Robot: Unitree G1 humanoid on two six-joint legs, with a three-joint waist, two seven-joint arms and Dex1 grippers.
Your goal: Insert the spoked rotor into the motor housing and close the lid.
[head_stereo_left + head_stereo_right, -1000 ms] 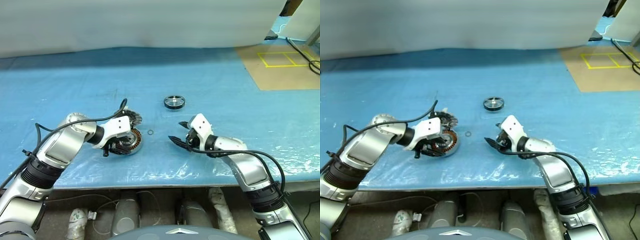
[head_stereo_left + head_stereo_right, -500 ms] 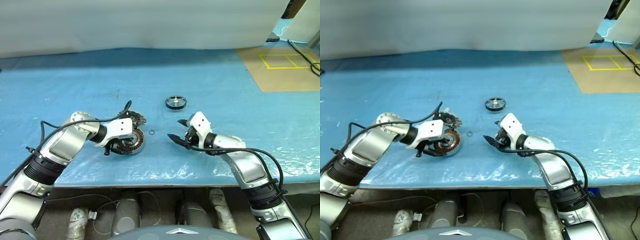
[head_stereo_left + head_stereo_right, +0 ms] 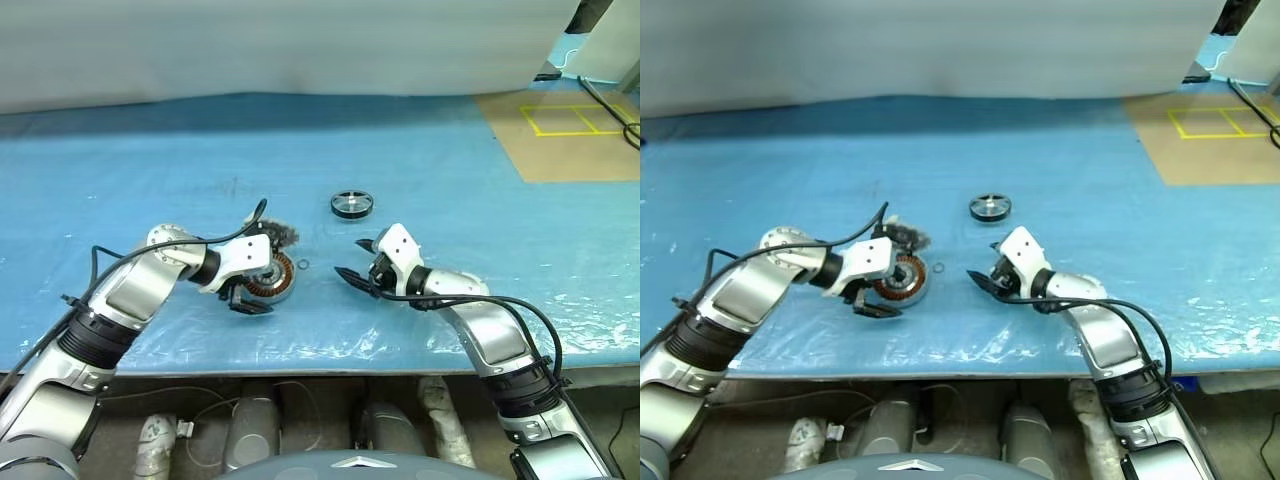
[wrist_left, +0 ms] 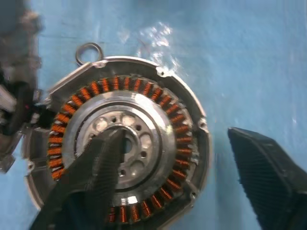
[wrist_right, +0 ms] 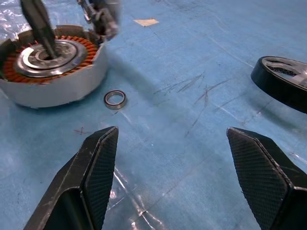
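Motor housing on tabletop, windings up, empty. Left gripper spread wide over it, gripping nothing. Right gripper wide open, empty. Spoked rotor well apart, beyond. Lid behind housing. Next: right gripper takes rotor by rim, keeps it level, centres over hub.

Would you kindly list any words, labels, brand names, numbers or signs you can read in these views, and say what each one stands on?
None: no readable text on the motor housing, the spoked rotor, the small metal ring or the blue table cover.
The yellow taped rectangle on the brown board is a floor marking, not writing.
The small pale tag on the cover is too blurred to tell.
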